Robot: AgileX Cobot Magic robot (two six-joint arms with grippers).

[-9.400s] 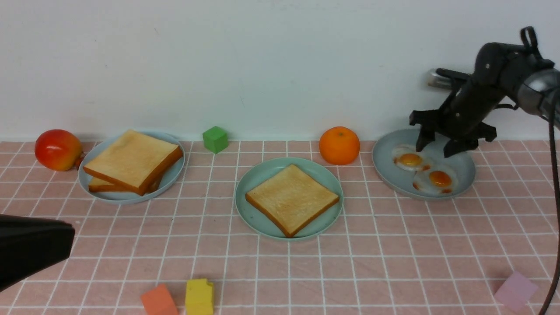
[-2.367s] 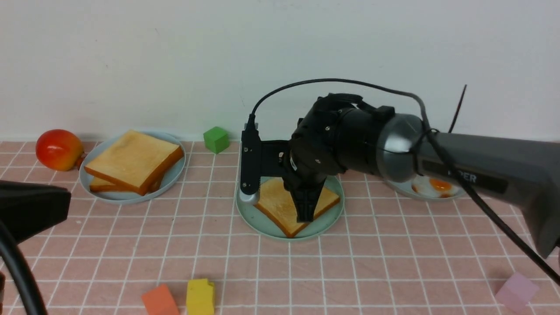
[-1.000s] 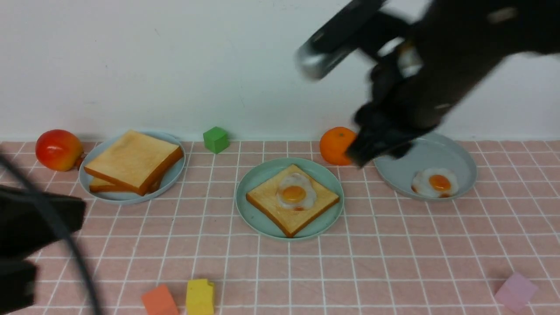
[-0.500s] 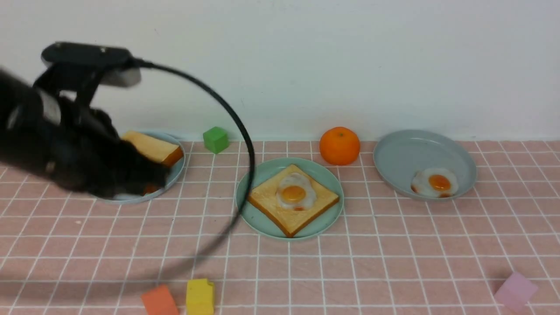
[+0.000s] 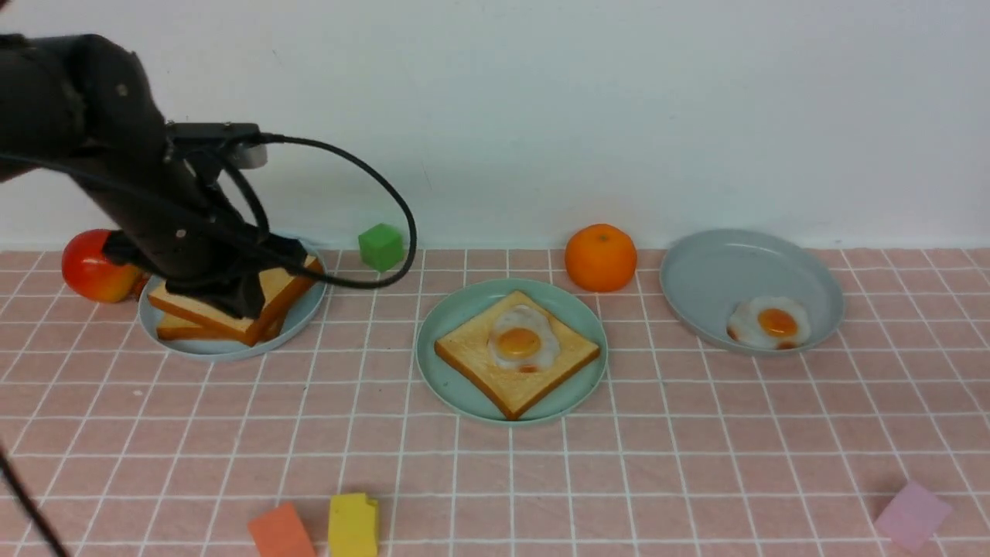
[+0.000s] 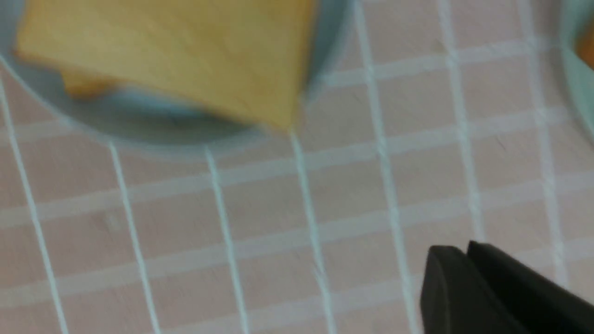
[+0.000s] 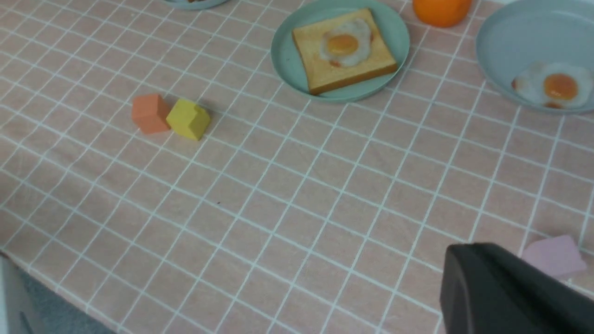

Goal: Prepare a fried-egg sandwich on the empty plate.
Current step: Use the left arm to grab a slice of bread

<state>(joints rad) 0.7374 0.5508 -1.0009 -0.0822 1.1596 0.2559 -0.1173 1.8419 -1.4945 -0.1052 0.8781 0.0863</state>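
Over square golden toast stack (image 5: pixel 271 290) on pale blue plate (image 5: pixel 209 348): left pincer (image 5: pixel 230 300), grip unreadable, probably fetching the lid slice. Egg-topped toast (image 5: pixel 495 371) sits on round mint-green plate (image 5: pixel 447 379) at desk (image 5: pixel 696 464) centre. Right pincer (image 7: pixel 510 287) clenched, out of the way.

On the table (image 5: pixel 696 433) the middle plate (image 5: pixel 445 379) carries one toast slice (image 5: pixel 483 367), and a fried egg (image 5: pixel 518 344) lies on it. The left plate (image 5: pixel 224 350) holds two stacked slices (image 5: pixel 282 290); a round fruit (image 5: pixel 93 267) lies just left of it. The right plate (image 5: pixel 735 267) holds a second egg (image 5: pixel 769 323). An orange (image 5: pixel 600 257) stands behind, between the middle and right plates. A cube (image 5: pixel 380 246) stands behind, between the left and middle plates. A first block (image 5: pixel 282 532) and a second block (image 5: pixel 353 526) lie side by side at the front left, and a third block (image 5: pixel 913 513) at the front right.
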